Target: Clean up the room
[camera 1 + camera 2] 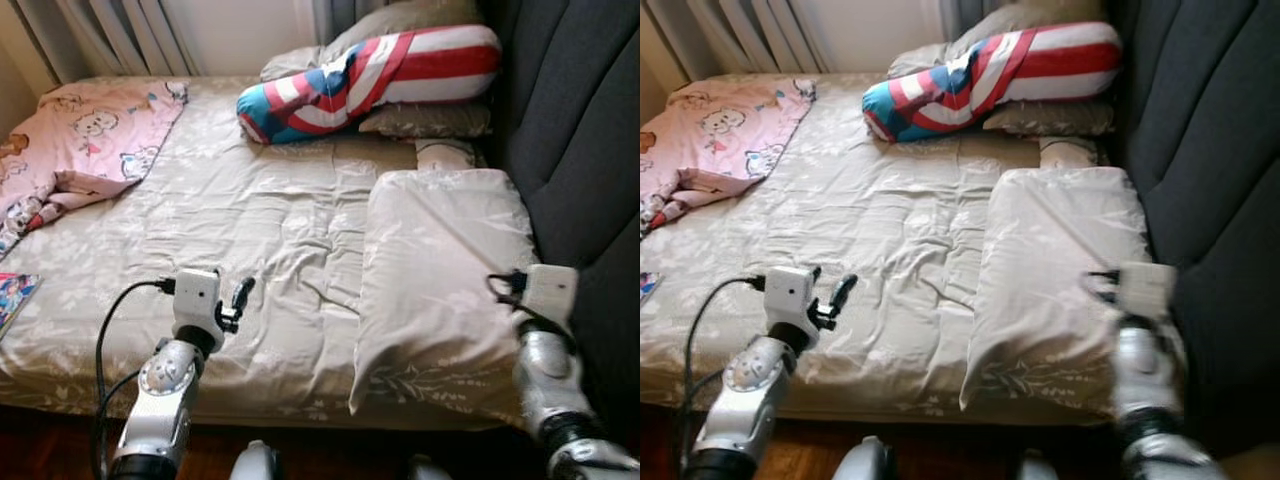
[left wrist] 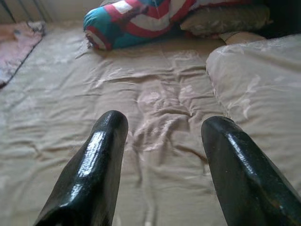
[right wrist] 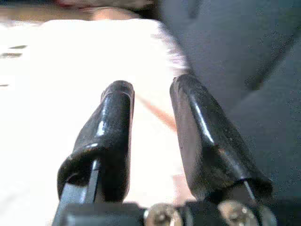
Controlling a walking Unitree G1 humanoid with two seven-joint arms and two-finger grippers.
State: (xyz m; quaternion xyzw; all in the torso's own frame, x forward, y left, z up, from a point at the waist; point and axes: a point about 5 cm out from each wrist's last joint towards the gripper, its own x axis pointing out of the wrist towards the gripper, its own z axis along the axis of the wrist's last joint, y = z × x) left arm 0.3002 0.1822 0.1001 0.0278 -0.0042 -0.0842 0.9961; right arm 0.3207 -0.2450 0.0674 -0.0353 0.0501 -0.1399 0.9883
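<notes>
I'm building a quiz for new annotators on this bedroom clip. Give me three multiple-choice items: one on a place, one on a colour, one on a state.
1. Where does the pink cartoon blanket lie?
A. far left part of the bed
B. against the dark headboard
C. on the floor

2. What colours are on the bolster?
A. green and yellow
B. red, white and blue
C. plain grey

3. How are the left pincer's fingers?
A. shut on the sheet
B. shut on a pillow
C. open, holding nothing

Answers:
1 A: it is bunched at the bed's far left.
2 B: stripes show those colours.
3 C: the beige sheet shows between the spread fingers.
</notes>
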